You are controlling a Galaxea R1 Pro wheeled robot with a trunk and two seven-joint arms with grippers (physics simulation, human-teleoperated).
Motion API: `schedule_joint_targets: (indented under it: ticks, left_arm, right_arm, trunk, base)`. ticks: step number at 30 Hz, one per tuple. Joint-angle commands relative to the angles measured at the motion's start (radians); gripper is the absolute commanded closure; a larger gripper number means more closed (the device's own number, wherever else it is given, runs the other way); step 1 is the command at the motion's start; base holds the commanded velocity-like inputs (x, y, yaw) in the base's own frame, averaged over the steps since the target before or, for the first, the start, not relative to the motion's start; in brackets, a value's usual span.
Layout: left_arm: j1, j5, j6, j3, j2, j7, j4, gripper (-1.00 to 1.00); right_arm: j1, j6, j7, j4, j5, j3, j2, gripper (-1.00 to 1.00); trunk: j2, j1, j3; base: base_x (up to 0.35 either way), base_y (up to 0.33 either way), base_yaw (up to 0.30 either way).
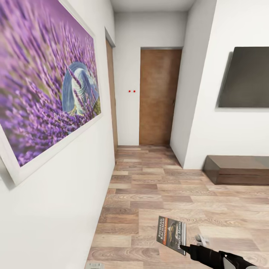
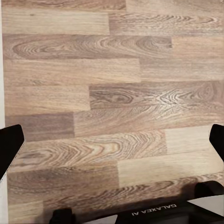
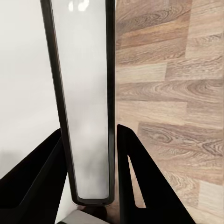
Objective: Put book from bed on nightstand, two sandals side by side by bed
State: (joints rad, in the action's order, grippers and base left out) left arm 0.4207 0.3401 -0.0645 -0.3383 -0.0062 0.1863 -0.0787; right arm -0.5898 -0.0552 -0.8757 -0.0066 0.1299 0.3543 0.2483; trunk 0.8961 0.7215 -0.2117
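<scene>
Gripping book, right tool half cropped

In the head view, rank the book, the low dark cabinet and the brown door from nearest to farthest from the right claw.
1. Book: clamped in the right claw, low in the picture.
2. Low dark cabinet: against the right wall, farther off.
3. Brown door: at the hallway's far end.

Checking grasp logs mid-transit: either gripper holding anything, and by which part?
The right gripper holds the book, pinched at its lower edge, one finger on each face. The left gripper is open, over bare floor.
</scene>
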Motion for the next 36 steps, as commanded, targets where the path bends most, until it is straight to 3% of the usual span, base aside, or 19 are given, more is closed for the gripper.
schedule_joint_targets:
  ticks: [1,27,36]
  left_arm:
    - [0.001,0.010,-0.004,-0.008,0.000,0.002,0.002,-1.00]
    - [0.001,0.009,-0.004,-0.008,0.000,0.002,0.002,-1.00]
    - [0.001,0.009,-0.004,-0.008,0.000,0.002,0.002,-1.00]
  right_arm:
    - [-0.001,-0.006,-0.003,-0.001,0.007,0.015,0.000,1.00]
    - [-0.001,-0.006,-0.009,-0.001,0.007,0.015,0.000,1.00]
    - [-0.001,-0.006,-0.009,-0.001,0.007,0.015,0.000,1.00]
  trunk:
    - [0.001,0.001,-0.001]
    - [0.001,0.001,-0.001]
    - [0.001,0.001,-0.001]
  base:
    - [0.326,0.000,0.000]
    - [0.325,0.000,-0.046]
    - [0.325,0.000,-0.160]
